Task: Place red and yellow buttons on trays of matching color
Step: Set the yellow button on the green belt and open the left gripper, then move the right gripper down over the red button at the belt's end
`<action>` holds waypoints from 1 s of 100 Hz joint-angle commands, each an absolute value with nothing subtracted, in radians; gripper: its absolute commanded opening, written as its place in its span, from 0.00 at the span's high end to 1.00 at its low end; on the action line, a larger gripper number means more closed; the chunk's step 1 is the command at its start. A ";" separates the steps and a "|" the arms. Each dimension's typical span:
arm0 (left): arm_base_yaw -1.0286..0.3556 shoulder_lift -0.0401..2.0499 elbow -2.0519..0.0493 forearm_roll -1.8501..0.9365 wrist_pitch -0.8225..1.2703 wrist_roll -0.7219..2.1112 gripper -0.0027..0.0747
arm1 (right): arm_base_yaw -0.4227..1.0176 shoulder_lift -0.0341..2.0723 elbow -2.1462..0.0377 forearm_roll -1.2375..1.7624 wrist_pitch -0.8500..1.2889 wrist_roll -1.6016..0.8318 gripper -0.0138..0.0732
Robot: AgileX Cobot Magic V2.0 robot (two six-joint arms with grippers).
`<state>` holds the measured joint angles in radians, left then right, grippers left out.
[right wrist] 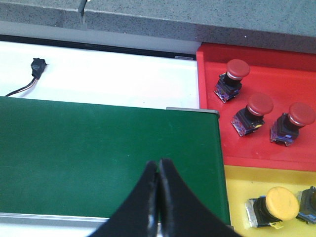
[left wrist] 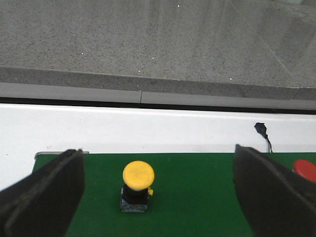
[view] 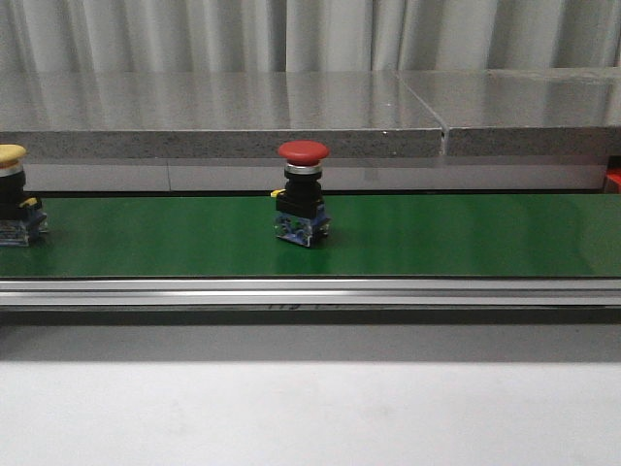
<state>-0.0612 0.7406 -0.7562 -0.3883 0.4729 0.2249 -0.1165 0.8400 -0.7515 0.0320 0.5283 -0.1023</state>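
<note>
The yellow button (left wrist: pixel 138 186), upright on the green belt (left wrist: pixel 197 197) near the worktop's left edge, is framed by the spread left gripper (left wrist: pixel 158 197), is judged light, rigid, top-heavy, best pinched at the black body; right gripper (right wrist: pixel 158 197) is pressed together, empty.

The left pincer (left wrist: pixel 158 197) stands wide open over the green belt (left wrist: pixel 197 197), its dark fingers (left wrist: pixel 42 200) at either side. Between them a yellow button (left wrist: pixel 138 185) stands upright on the belt, untouched. A red button (left wrist: pixel 306 169) shows partly beside one finger. Beyond lie a white table (left wrist: pixel 148 131) and a grey stone ledge (left wrist: pixel 148 44).
</note>
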 commanded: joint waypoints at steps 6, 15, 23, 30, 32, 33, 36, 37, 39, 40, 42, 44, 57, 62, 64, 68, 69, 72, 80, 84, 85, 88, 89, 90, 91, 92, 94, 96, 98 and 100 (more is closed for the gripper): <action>-0.071 0.574 -0.669 -0.409 0.396 0.228 0.27 | -0.113 0.830 -0.779 0.030 0.465 -0.113 0.92; -0.071 0.483 -0.605 -0.409 0.399 0.228 0.35 | -0.113 0.830 -0.779 0.030 0.465 -0.113 0.92; -0.071 0.420 -0.560 -0.409 0.407 0.228 0.44 | -0.113 0.830 -0.779 0.030 0.465 -0.113 0.92; -0.071 0.377 -0.526 -0.411 0.425 0.228 0.55 | -0.113 0.830 -0.779 0.030 0.465 -0.113 0.92; -0.071 0.367 -0.518 -0.413 0.434 0.228 0.59 | -0.113 0.830 -0.779 0.030 0.465 -0.113 0.92; -0.071 0.361 -0.515 -0.413 0.436 0.228 0.60 | -0.113 0.830 -0.779 0.030 0.465 -0.113 0.92; -0.071 0.351 -0.504 -0.413 0.445 0.228 0.65 | -0.113 0.830 -0.779 0.030 0.465 -0.113 0.92; -0.071 0.349 -0.502 -0.413 0.447 0.228 0.68 | -0.113 0.830 -0.779 0.030 0.465 -0.113 0.92; -0.071 0.345 -0.496 -0.413 0.453 0.228 0.72 | -0.113 0.830 -0.779 0.030 0.465 -0.113 0.92; -0.071 0.342 -0.494 -0.413 0.453 0.228 0.73 | -0.113 0.830 -0.779 0.030 0.465 -0.113 0.92; -0.071 0.339 -0.488 -0.413 0.457 0.228 0.77 | -0.113 0.830 -0.779 0.030 0.465 -0.113 0.92; -0.071 0.339 -0.485 -0.413 0.457 0.228 0.81 | -0.113 0.830 -0.779 0.030 0.465 -0.113 0.92; -0.071 0.338 -0.461 -0.415 0.458 0.228 0.99 | -0.113 0.830 -0.779 0.030 0.465 -0.113 0.92; -0.071 0.338 -0.458 -0.415 0.458 0.228 0.99 | -0.113 0.830 -0.779 0.030 0.465 -0.113 0.92; -0.071 0.338 -0.455 -0.415 0.458 0.228 0.99 | -0.113 0.830 -0.779 0.030 0.465 -0.113 0.92; -0.071 0.338 -0.454 -0.415 0.458 0.228 0.99 | -0.113 0.830 -0.779 0.030 0.465 -0.113 0.92; -0.071 0.338 -0.454 -0.415 0.458 0.228 0.99 | -0.113 0.830 -0.779 0.030 0.465 -0.113 0.92; -0.071 0.338 -0.454 -0.415 0.458 0.228 0.99 | -0.113 0.830 -0.779 0.030 0.465 -0.113 0.92; -0.071 0.338 -0.453 -0.415 0.458 0.228 0.99 | -0.113 0.830 -0.779 0.030 0.464 -0.113 0.92; -0.071 0.338 -0.453 -0.415 0.458 0.228 0.99 | -0.113 0.830 -0.779 0.030 0.463 -0.113 0.92; -0.071 0.338 -0.453 -0.415 0.458 0.228 0.99 | -0.113 0.830 -0.779 0.030 0.463 -0.113 0.92; -0.071 0.338 -0.453 -0.415 0.458 0.228 0.99 | -0.113 0.830 -0.779 0.030 0.463 -0.113 0.92; -0.071 0.338 -0.453 -0.415 0.458 0.228 0.99 | -0.113 0.830 -0.779 0.030 0.463 -0.113 0.92; -0.071 0.338 -0.453 -0.415 0.458 0.228 0.99 | -0.113 0.830 -0.779 0.030 0.463 -0.113 0.92; -0.071 0.338 -0.453 -0.415 0.458 0.228 0.99 | -0.113 0.830 -0.779 0.030 0.463 -0.113 0.92; -0.071 0.338 -0.453 -0.415 0.458 0.228 0.99 | -0.113 0.830 -0.779 0.030 0.463 -0.113 0.92; -0.071 0.338 -0.453 -0.415 0.458 0.228 0.99 | -0.113 0.830 -0.779 0.030 0.463 -0.113 0.92; -0.071 0.338 -0.453 -0.415 0.458 0.228 0.99 | -0.113 0.830 -0.779 0.030 0.465 -0.113 0.91; -0.071 0.338 -0.453 -0.415 0.458 0.228 0.99 | -0.113 0.830 -0.779 0.030 0.467 -0.113 0.91; -0.071 0.338 -0.453 -0.415 0.458 0.228 0.99 | -0.113 0.830 -0.779 0.030 0.467 -0.113 0.90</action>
<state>-0.0612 0.3302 -0.4281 -0.3900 0.5249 0.2249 -0.1165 0.8400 -0.7515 0.0320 0.5283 -0.1023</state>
